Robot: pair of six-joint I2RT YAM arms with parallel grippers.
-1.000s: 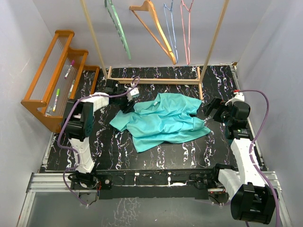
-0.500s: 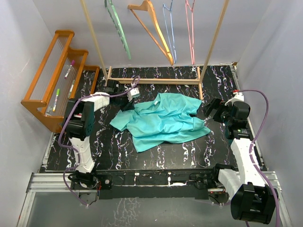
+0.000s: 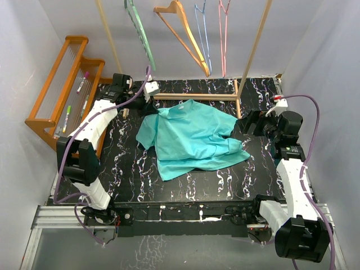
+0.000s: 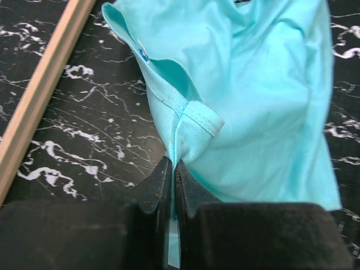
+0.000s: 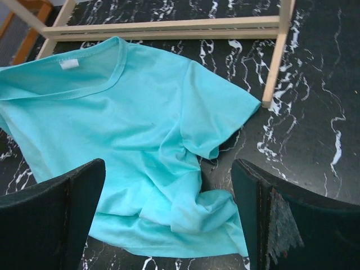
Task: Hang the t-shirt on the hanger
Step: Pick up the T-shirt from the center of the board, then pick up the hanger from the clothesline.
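Fabric at one shoulder of the t-shirt (image 3: 194, 138) has just been lifted up by the left gripper (image 4: 171, 166), clamped on its edge, with the rest trailing on the bench (image 3: 135, 174), the right gripper (image 3: 251, 122) spread apart nearby, and the hanger (image 3: 140, 34) bare overhead.

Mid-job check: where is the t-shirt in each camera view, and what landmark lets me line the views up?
Top external: the t-shirt lies at the table's middle, its far-left corner pinched by the left gripper.
Left wrist: the t-shirt fills the upper right, its edge clamped at the fingertips.
Right wrist: the t-shirt is left and centre, collar at the top.
Shared landmark: the wooden rail by the collar.
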